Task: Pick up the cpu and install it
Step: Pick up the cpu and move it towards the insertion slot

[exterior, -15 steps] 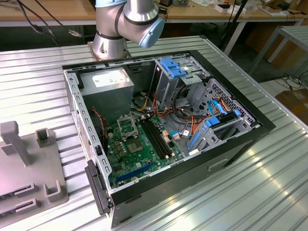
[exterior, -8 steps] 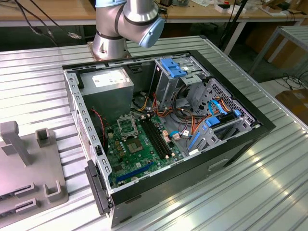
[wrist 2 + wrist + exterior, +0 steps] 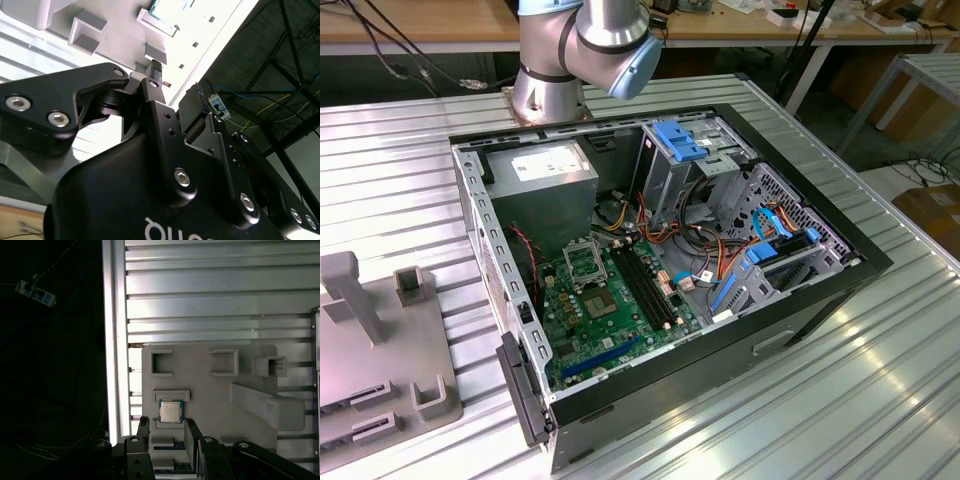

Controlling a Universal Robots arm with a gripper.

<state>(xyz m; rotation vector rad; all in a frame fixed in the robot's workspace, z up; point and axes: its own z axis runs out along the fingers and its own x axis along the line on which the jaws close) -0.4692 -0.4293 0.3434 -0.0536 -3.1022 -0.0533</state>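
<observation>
Two black fingers [image 3: 192, 432] of the hand [image 3: 167, 422] stand apart in the first wrist view, released, with nothing gripped between them. The cpu [image 3: 171, 411], a small square chip with a silver-grey top, lies flat just beyond the fingertips, in line with the gap between them and touched by neither. It sits on a grey plastic holder [image 3: 210, 390], with a low raised bar on its far side and another on its near side. Several square pockets [image 3: 161, 363] stand on the same holder farther from the hand, and a long sloped block [image 3: 260, 402] rises beside them. The holder rests on a ribbed metal tabletop [image 3: 225, 290], close to its edge; past that edge the floor is dark and a power strip [image 3: 36, 292] lies there. In the exterior view the holder lies at the exterior view's left, just beside an open black computer case [image 3: 720, 370] that lies on its side on the tabletop. Inside the case a green motherboard [image 3: 620, 320] lies flat, carrying a metal-framed square socket [image 3: 582, 262] near a grey power supply [image 3: 540, 175] and long black memory slots [image 3: 645, 280]. Coloured wires [image 3: 700, 250] and blue plastic clips [image 3: 680, 140] crowd the drive bays. The arm [image 3: 585, 45] rises from the tabletop behind the case.
</observation>
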